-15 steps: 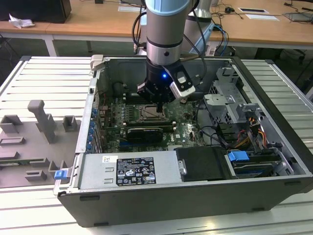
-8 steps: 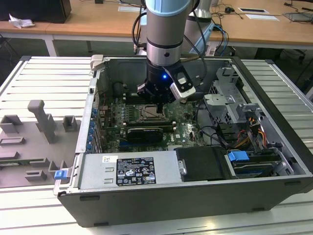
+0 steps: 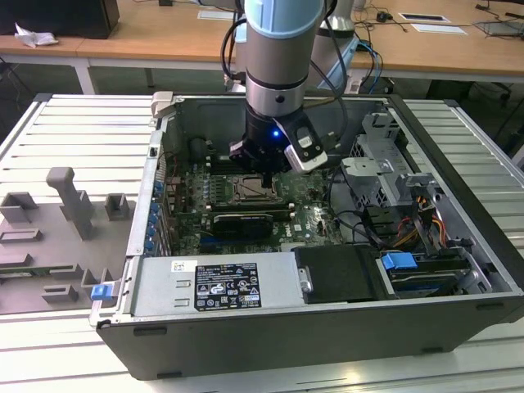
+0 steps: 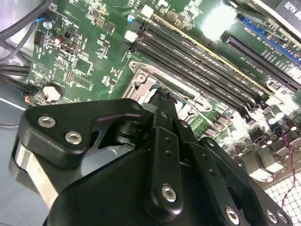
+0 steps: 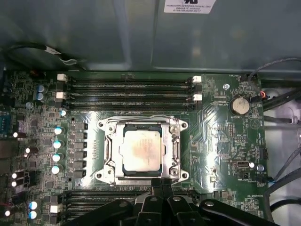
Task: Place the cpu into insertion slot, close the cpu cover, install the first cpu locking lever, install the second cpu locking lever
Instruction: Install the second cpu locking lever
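First wrist view gives me the cpu (image 5: 140,150) seated flat in the slot (image 5: 111,151), the cover (image 5: 175,149) down around it as a silver frame. My pincer (image 5: 161,182) sits at the socket's edge, fingers together, holding nothing I can make out. From the exterior view the arm (image 3: 277,57) reaches straight down into the open case (image 3: 458,196), pincer just above the board (image 3: 315,221). That case lies on a slatted desk (image 3: 74,131), grey fixtures (image 3: 70,201) on the exterior view's left, wooden desks (image 3: 164,33) behind.
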### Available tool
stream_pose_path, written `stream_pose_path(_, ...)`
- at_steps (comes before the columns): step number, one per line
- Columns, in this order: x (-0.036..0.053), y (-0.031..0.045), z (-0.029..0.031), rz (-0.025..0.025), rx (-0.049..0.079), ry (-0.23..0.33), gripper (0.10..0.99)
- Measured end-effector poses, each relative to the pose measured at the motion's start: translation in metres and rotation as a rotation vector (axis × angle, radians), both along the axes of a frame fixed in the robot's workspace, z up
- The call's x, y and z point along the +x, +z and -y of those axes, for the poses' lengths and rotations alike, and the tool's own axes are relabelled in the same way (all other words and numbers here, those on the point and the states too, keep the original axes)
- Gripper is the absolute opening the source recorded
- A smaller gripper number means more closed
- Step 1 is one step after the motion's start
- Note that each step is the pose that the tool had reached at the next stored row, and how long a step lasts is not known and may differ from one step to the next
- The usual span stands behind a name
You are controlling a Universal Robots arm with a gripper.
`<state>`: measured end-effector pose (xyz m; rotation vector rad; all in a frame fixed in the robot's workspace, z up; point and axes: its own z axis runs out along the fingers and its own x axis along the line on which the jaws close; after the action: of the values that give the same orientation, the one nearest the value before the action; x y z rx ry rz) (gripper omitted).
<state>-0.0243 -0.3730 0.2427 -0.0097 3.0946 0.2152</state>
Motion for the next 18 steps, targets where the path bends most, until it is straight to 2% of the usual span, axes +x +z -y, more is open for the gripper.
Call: stream_pose_path(18,-0.0005,-0.0007,0.001,-0.0001,0.0,0.0,0.106)
